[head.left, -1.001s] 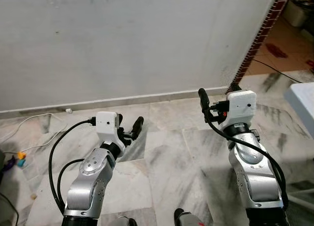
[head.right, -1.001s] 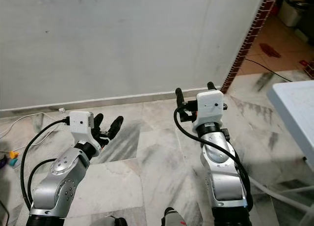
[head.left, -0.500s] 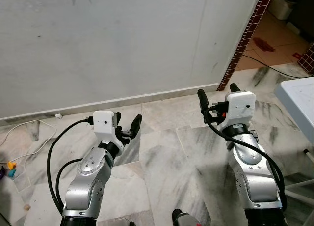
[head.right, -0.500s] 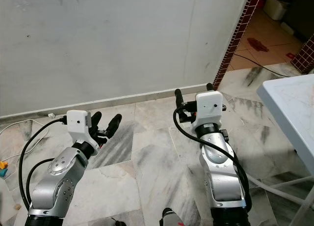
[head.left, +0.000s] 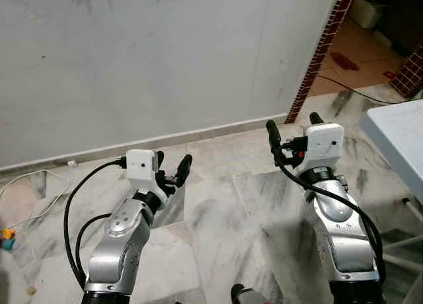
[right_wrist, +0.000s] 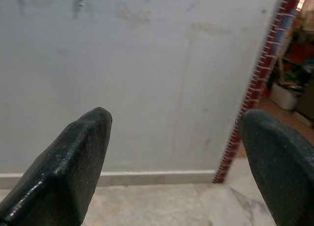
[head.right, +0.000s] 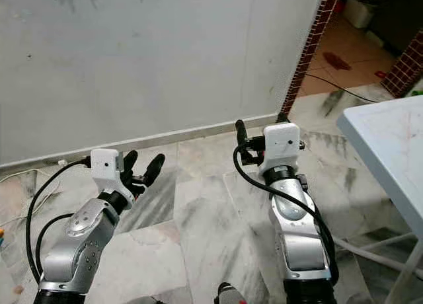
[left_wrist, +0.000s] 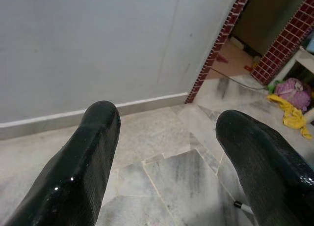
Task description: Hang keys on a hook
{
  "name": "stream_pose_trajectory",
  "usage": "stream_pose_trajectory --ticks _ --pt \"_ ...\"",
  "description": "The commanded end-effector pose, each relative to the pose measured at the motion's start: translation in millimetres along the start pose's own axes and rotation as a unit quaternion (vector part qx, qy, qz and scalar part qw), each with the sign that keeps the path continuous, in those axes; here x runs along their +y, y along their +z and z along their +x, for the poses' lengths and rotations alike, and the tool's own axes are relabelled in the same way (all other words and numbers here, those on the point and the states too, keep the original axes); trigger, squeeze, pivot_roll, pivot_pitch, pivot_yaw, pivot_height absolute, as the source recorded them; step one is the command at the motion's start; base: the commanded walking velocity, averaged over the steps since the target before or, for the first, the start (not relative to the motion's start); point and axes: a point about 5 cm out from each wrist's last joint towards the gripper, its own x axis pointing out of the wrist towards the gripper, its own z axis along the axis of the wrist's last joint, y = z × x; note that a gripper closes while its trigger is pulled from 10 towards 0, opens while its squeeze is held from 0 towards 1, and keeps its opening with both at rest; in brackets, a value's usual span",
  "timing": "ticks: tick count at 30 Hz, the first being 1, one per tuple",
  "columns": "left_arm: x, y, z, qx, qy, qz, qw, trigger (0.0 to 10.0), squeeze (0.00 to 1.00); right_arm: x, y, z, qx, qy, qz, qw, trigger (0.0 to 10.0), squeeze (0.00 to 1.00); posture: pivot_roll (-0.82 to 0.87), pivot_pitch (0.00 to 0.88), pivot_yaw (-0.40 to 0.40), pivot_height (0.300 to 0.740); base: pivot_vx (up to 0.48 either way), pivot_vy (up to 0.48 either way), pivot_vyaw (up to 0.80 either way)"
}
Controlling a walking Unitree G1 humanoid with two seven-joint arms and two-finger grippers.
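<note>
- Left gripper (head.left: 170, 168) is raised in front of the robot, its two black fingers (left_wrist: 78, 172) spread wide with nothing between them; it points toward the base of the grey wall (head.left: 165, 59) ahead.
- Right gripper (head.left: 294, 125) is held a little higher, well apart from the left one, fingers (right_wrist: 68, 162) likewise set wide and empty, aimed at the same wall.
- Neither keys nor a hook can be made out anywhere around the grippers; the wall ahead of them is plain, with some dark smudges high up.
- Below both grippers lies a marble-tiled floor (head.left: 218, 211), grey-veined, with one darker tile just under the left gripper.
- A pale skirting board (head.left: 198, 133) runs along the foot of the wall, just beyond the fingertips of both.
- Beyond and to the outer side of the right gripper stands a red-brick wall edge (head.left: 317, 53), with an orange-tiled floor (head.left: 344, 69) past it and a black cable (head.left: 347, 87) lying across the threshold.
- A white table (head.right: 390, 145) corner stands near the right arm, on its outer side.
- On the far side of the left arm a white cord (head.left: 30, 191) trails over the floor, and a small coloured object (head.left: 6, 238), too small to tell, lies near it.
- The left wrist view catches a yellow cloth (left_wrist: 293, 119) and a purple bundle (left_wrist: 289, 88) on the floor by a tiled red pillar (left_wrist: 284, 44).
</note>
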Motion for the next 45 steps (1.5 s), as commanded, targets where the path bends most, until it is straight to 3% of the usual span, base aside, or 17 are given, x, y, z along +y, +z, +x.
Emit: stream_pose_trajectory --ticks 1,42,45 --pt "1.1 -4.8 -2.5 0.012 -0.002 0.002 1.0 10.0 0.0 -1.1 -3.8 -0.8 0.011 -0.007 0.001 1.0 10.0 0.0 0.0 0.156 0.036 0.74 0.0 0.0 -0.8" --pt "0.7 -1.5 -0.4 0.011 0.0 -0.007 1.0 10.0 0.0 -4.3 -1.7 -2.3 0.01 -0.024 0.001 1.0 10.0 0.0 -0.01 0.171 0.047 0.74 0.0 0.0 -0.8" --pt "1.2 -1.2 -0.2 0.01 0.002 -0.007 1.0 10.0 0.0 -4.6 -2.0 -2.4 0.01 -0.025 0.001 1.0 10.0 0.0 -0.01 0.17 0.05 0.74 0.0 0.0 0.0"
